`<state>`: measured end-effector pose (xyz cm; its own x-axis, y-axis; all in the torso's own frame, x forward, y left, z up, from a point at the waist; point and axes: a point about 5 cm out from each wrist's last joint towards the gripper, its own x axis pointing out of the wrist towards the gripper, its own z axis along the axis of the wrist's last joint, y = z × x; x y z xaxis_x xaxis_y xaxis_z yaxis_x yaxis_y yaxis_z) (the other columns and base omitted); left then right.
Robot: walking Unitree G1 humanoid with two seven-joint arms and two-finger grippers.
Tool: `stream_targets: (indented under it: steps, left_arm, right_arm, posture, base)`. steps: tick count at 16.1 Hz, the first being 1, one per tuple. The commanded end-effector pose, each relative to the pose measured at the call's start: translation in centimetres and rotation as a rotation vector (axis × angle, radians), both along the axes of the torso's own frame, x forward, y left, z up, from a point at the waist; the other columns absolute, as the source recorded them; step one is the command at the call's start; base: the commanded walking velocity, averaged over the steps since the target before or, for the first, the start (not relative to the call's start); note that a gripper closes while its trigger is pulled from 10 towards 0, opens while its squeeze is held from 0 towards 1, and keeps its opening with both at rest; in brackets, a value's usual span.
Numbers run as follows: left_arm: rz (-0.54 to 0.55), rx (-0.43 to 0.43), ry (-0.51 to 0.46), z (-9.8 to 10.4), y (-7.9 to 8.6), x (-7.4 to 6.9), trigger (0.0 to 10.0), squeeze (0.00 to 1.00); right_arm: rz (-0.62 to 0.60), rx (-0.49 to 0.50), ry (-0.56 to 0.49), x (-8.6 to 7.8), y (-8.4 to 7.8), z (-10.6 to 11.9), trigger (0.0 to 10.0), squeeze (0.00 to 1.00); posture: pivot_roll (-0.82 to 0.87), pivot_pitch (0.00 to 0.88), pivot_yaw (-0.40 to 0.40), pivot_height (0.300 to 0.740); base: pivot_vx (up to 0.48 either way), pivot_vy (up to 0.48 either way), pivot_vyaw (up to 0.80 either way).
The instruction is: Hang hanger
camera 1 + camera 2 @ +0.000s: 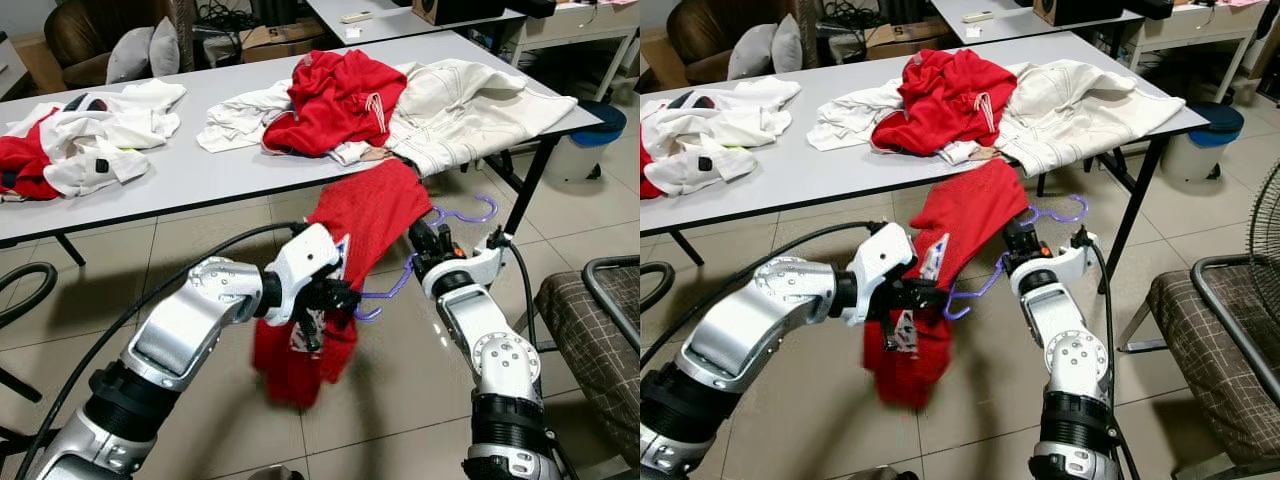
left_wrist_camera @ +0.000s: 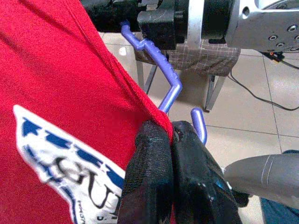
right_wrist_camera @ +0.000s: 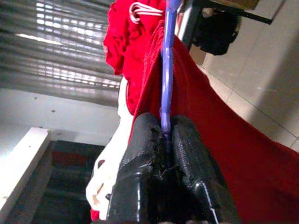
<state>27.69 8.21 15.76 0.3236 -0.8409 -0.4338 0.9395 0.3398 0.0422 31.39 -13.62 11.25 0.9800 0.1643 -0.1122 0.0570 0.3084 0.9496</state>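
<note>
A red T-shirt (image 1: 365, 215) with a white and blue label hangs in the air in front of the table, down toward the floor. My left gripper (image 1: 325, 300) is shut on a fold of its cloth, seen close up in the left wrist view (image 2: 170, 135). A purple plastic hanger (image 1: 392, 288) runs partly under the shirt, its far end (image 1: 470, 215) sticking out to the right. My right gripper (image 1: 420, 240) is shut on the hanger's bar (image 3: 167, 60), with red cloth (image 3: 224, 140) draped beside it. Both grippers sit close together in front of the table.
The grey table (image 1: 200, 170) carries a red and cream clothes heap (image 1: 340, 95) and a white and red pile (image 1: 90, 130) at its left. A chair with a checked cushion (image 1: 590, 330) stands to my right, a blue bin (image 1: 600, 125) beyond the table leg.
</note>
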Motion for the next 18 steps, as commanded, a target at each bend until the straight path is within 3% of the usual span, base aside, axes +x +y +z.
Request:
stream_targets:
  steps: [1,4,5,9,11,14,16,17,18]
  left_arm:
    - [-0.005,0.006,0.009,-0.4,-0.3,-0.3,0.0,0.00]
    - [-0.013,-0.067,0.016,0.4,-1.5,-0.4,0.0,0.00]
    - [-0.037,-0.144,0.037,1.4,-2.2,-0.8,0.0,0.00]
    - [-0.093,-0.198,0.100,1.8,-3.0,-1.7,0.0,0.00]
    - [-0.067,-0.216,0.121,1.7,-3.2,-1.7,0.0,0.00]
    - [0.032,-0.356,0.147,3.3,-3.9,-0.5,0.0,0.00]
    - [0.026,-0.312,0.152,2.8,-4.4,-0.7,0.0,0.00]
    - [0.109,-0.269,0.150,1.9,-4.3,-0.2,0.0,0.00]
    - [0.126,-0.272,0.156,1.9,-4.3,0.0,0.0,0.00]
  right_arm:
    - [-0.053,0.092,-0.033,0.7,0.7,1.3,10.0,0.00]
    - [-0.028,0.017,-0.022,0.8,1.1,1.1,10.0,0.00]
    - [-0.016,-0.035,-0.011,0.8,1.4,0.8,10.0,0.00]
    - [-0.047,-0.020,0.011,0.9,1.1,0.5,10.0,0.00]
    - [-0.073,-0.015,0.023,1.1,0.7,0.4,10.0,0.00]
    - [-0.010,-0.140,0.039,1.0,1.5,-0.1,10.0,0.00]
    - [-0.023,-0.071,0.052,1.0,1.8,-0.1,10.0,0.00]
    - [-0.020,-0.083,0.042,1.2,1.9,0.2,10.0,0.00]
    - [-0.018,-0.092,0.041,1.3,1.9,0.2,10.0,0.00]
  posture:
    - [-0.04,0.000,0.109,0.740]
    - [-0.04,0.000,0.107,0.740]
    - [-0.04,0.000,0.104,0.740]
    - [-0.04,0.000,0.103,0.740]
    - [-0.04,0.000,0.103,0.740]
    - [-0.04,0.000,0.096,0.740]
    - [-0.04,0.000,0.093,0.740]
    - [-0.05,0.000,0.090,0.740]
    - [-0.05,0.000,0.089,0.740]
  base:
    - [0.000,0.000,0.00]
    - [0.000,0.000,0.00]
    - [0.000,0.000,0.00]
    - [0.000,0.000,0.00]
    - [0.000,0.000,0.00]
    - [0.000,0.000,0.00]
    - [0.000,0.000,0.00]
    - [0.000,0.000,0.00]
    - [0.000,0.000,0.00]
